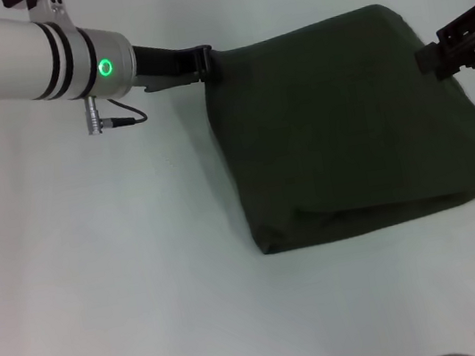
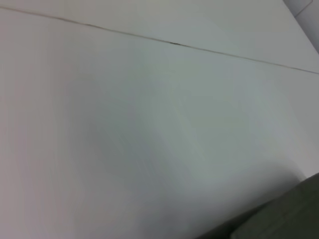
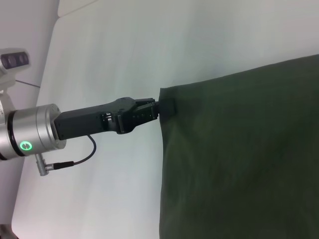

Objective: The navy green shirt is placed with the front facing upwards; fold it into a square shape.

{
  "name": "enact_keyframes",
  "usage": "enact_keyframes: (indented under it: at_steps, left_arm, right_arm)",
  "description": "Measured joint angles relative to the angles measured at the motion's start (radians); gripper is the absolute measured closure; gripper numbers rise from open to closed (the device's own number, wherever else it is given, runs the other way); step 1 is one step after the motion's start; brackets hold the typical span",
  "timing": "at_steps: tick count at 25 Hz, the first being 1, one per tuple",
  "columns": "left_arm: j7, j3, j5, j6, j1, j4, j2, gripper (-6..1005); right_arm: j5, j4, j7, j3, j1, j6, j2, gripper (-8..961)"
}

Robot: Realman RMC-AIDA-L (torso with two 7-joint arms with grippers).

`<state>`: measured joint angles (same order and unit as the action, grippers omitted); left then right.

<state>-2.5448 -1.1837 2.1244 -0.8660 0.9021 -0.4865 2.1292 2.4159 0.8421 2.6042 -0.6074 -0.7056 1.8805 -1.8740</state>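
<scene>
We see a plain white table (image 1: 100, 281), the folded shirt (image 1: 347, 124) on it, our left gripper (image 1: 205, 61) clamped on its far-left corner, right gripper (image 1: 432, 57) at its far-right edge, jaws unclear, arm cropped.

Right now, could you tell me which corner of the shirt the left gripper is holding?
The far left corner of the shirt: the left gripper pinches it there, while the right gripper is at the far right corner.

A plain dark olive-green shirt (image 1: 347, 124) is seen on a pale white table (image 1: 103, 299). A white arm (image 1: 1, 57) with black bands and a green light is shown.
</scene>
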Motion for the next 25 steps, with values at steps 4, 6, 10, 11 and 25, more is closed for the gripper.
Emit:
enact_keyframes:
  at_steps: [4,6,10,11,25]
  left_arm:
    - [-0.001,0.0,0.0,0.007,-0.003,0.0,-0.002,970]
    - [0.0,-0.004,0.0,0.013,-0.003,0.001,-0.002,970]
    - [-0.005,-0.003,0.019,0.022,-0.003,0.006,-0.002,970]
    - [-0.006,-0.002,0.023,0.024,-0.003,0.009,-0.002,969]
    - [-0.02,0.003,0.039,0.057,-0.003,0.023,-0.029,970]
  right_arm:
    - [0.0,0.0,0.0,0.0,0.0,0.0,0.0,523]
    - [0.0,-0.002,0.0,0.0,0.0,0.0,0.0,523]
    - [0.0,-0.008,0.0,0.0,0.0,0.0,0.0,522]
    - [0.0,-0.009,0.0,0.0,0.0,-0.001,0.0,522]
    - [0.0,-0.023,0.0,-0.003,-0.005,-0.013,0.0,522]
